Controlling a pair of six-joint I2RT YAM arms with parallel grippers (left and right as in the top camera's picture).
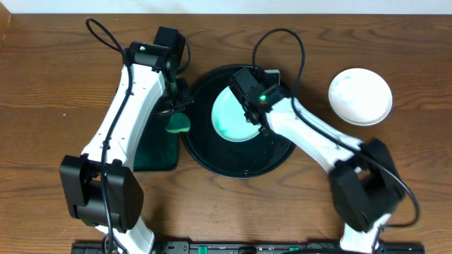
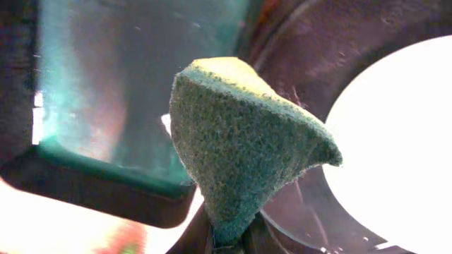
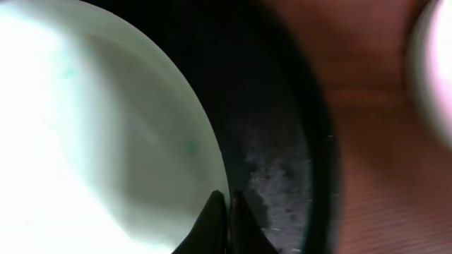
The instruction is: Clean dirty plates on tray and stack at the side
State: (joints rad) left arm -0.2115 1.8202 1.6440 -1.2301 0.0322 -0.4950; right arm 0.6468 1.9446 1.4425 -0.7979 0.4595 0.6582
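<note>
The round black tray (image 1: 212,152) sits mid-table with one plate (image 1: 232,116) in it, smeared teal. My right gripper (image 1: 252,107) is over the plate's right side. In the right wrist view that gripper (image 3: 227,203) is shut on the thin rim of the plate (image 3: 106,134), with the tray floor (image 3: 282,106) beside it. My left gripper (image 1: 176,113) is shut on a green sponge (image 1: 178,127) just off the tray's left rim. The left wrist view shows the sponge (image 2: 240,141) folded into a cone in the gripper (image 2: 227,243), and the plate (image 2: 402,148) to its right.
A white plate lies on the bare wood at the right, also at the edge of the right wrist view (image 3: 434,70). A dark green rectangular tray (image 1: 157,152) lies left of the round tray, partly under my left arm.
</note>
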